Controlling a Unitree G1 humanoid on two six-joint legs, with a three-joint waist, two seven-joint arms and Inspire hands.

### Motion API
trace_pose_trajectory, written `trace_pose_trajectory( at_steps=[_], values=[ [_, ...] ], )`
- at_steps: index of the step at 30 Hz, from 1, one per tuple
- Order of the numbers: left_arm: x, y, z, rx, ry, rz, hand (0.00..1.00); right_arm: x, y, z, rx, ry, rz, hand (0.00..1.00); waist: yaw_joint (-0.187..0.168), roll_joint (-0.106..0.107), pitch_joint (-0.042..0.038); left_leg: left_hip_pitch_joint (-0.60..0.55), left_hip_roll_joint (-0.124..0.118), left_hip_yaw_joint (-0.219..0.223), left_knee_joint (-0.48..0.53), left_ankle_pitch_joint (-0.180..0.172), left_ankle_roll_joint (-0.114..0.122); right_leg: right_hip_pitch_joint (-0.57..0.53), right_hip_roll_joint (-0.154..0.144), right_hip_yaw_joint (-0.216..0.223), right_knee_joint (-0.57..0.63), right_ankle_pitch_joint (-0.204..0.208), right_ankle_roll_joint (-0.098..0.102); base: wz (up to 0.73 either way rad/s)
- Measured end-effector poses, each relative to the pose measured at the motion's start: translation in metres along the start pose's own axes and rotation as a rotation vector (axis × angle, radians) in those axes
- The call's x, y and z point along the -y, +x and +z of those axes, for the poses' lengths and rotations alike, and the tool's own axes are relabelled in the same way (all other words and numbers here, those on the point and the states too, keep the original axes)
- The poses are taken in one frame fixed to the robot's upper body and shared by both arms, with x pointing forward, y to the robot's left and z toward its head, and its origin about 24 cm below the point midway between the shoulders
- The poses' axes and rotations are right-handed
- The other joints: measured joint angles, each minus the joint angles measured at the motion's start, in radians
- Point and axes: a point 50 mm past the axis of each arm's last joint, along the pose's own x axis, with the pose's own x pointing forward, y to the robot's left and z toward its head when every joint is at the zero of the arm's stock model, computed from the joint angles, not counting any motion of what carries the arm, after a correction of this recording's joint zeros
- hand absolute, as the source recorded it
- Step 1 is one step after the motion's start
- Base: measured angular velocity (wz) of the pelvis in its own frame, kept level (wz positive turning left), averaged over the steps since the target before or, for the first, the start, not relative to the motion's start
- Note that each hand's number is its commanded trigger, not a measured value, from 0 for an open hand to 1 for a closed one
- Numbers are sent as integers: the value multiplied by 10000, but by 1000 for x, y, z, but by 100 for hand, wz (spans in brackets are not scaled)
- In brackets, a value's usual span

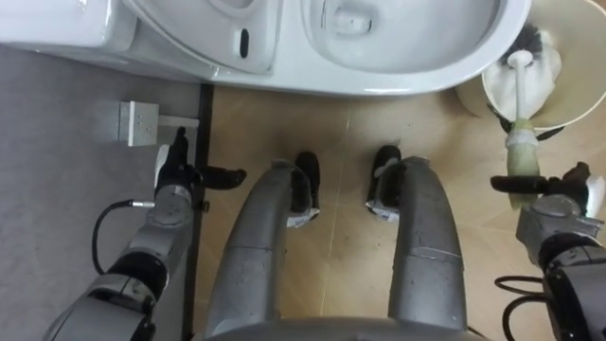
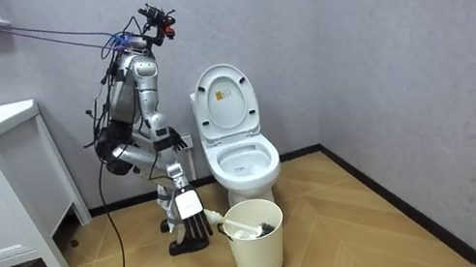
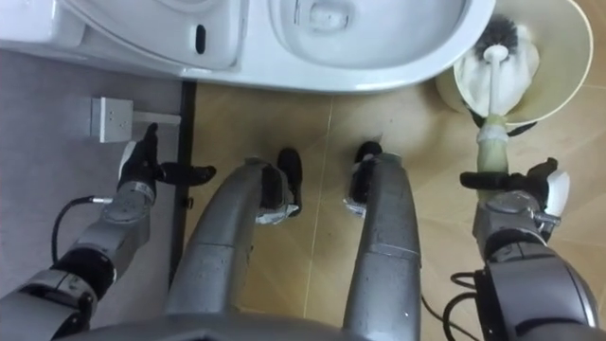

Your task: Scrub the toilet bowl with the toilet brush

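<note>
One toilet brush (image 3: 491,90), one cream bin (image 3: 564,78), one toilet (image 3: 379,78), one wall socket (image 3: 112,119). Holds the right hand open at the brush's pale green handle, fingers straight and thumb spread. The dark bristle head is down inside the bin, just beside the toilet bowl's rim. Holds the left hand (image 3: 142,167) empty, fingers straight and thumb spread wide, near the socket. Stands bent forward close beside the toilet, lid raised.
</note>
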Motion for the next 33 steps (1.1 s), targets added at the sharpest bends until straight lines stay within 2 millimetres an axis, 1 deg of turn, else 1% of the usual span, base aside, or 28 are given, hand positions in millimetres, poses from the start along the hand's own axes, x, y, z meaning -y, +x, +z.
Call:
trace_pose_trajectory(
  at_steps=[7, 10, 15, 17, 19, 22, 23, 24, 28, 33],
  values=[
    [-5, -1, 1, 206, 352, 32, 0, 7, 3, 2, 118, -188, -100, 0, -24, -15, 7, -16, 2, -3, 20, -43, 37, -3, -7, -4, -6, -13, 21, 0],
    [-6, -2, 0, 238, 328, 167, 0, 8, 4, 3, 185, -327, -105, 0, -12, -49, 15, -108, 16, -11, 167, -83, 95, -83, -17, -4, 122, -66, 32, 0],
    [-8, -3, -2, 181, 338, 206, 0, 8, 4, 7, 286, -315, -96, 0, 51, -57, 14, -378, 24, -55, 661, -314, 136, -308, -36, 3, 531, -245, 53, -1],
    [-11, -3, -2, 195, 396, 264, 0, 9, 4, 8, 299, -283, -110, 0, 29, -61, 11, -530, 8, -47, 798, -336, 163, -444, -27, 16, 682, -301, 77, 8],
    [-14, -3, -5, 130, 467, 322, 0, 9, 4, 7, 304, -301, -91, 0, 49, -49, 8, -683, 16, -63, 1058, -432, 168, -563, -21, 10, 901, -382, 78, 3],
    [-15, -5, -9, 17, 498, 341, 0, 7, 4, 9, 457, -495, 11, 0, 60, -31, 4, -810, -8, -76, 1369, -564, 181, -672, -58, 39, 1237, -562, 109, 7],
    [-15, -5, -10, 5, 501, 340, 0, 7, 4, 10, 486, -491, 16, 0, 56, -32, 3, -861, -55, -71, 1440, -603, 146, -748, -82, 71, 1363, -627, 133, 15],
    [-15, -5, -10, 8, 511, 326, 0, 6, 4, 13, 547, -448, 23, 0, 45, -31, 4, -898, -131, -66, 1444, -606, 133, -819, -147, 123, 1454, -659, 142, 15],
    [-15, -6, -12, -52, 530, 338, 0, 3, 3, 22, 836, -288, 137, 0, 131, -1, -7, -982, -145, -45, 1503, -597, 113, -937, -169, 157, 1569, -702, 128, 5],
    [-14, -6, -12, -60, 557, 257, 0, 1, 2, 32, 1240, -111, 247, 0, 292, 2, -5, -1137, -155, -42, 1636, -614, 76, -1133, -192, 174, 1787, -791, 45, 2]
  ],
)
